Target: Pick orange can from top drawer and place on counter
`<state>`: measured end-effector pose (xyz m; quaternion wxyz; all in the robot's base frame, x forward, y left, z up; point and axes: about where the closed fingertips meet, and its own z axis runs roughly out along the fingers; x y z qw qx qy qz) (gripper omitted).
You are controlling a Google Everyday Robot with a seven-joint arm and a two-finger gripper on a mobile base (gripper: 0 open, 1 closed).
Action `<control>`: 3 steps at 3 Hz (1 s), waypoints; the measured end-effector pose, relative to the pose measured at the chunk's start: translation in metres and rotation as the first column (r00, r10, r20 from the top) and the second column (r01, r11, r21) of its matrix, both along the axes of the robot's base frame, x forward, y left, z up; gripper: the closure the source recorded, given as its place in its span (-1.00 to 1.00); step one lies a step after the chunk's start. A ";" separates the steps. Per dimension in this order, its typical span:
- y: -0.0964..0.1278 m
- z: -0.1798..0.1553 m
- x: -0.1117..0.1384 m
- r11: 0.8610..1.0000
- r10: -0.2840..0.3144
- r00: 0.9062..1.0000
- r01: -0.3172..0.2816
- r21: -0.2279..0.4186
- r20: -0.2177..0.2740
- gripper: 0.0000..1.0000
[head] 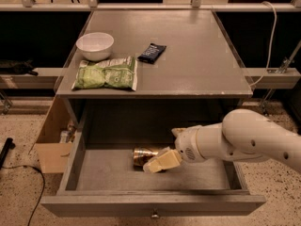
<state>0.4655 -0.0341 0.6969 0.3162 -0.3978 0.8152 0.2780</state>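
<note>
the orange can (143, 155) lies on its side mid-floor in the open top drawer (150, 204), at 6 o'clock from the table (197, 55). the white arm (254, 140) reaches in low from 3 o'clock so its jaws, spread apart, straddle the can's 3 o'clock end. they look not yet closed on it, probably lining up a sideways grip.

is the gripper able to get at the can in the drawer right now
Probably yes: the drawer is open, the can lies alone on its floor, and the gripper is down inside right at it.
</note>
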 end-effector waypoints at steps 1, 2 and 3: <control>0.004 -0.013 0.020 1.000 -0.013 1.000 0.013 0.005 0.017 -1.00; 0.005 -0.024 0.030 1.000 -0.025 1.000 0.025 0.005 0.019 -1.00; 0.005 -0.042 0.036 0.999 -0.043 0.999 0.043 -0.003 0.004 -1.00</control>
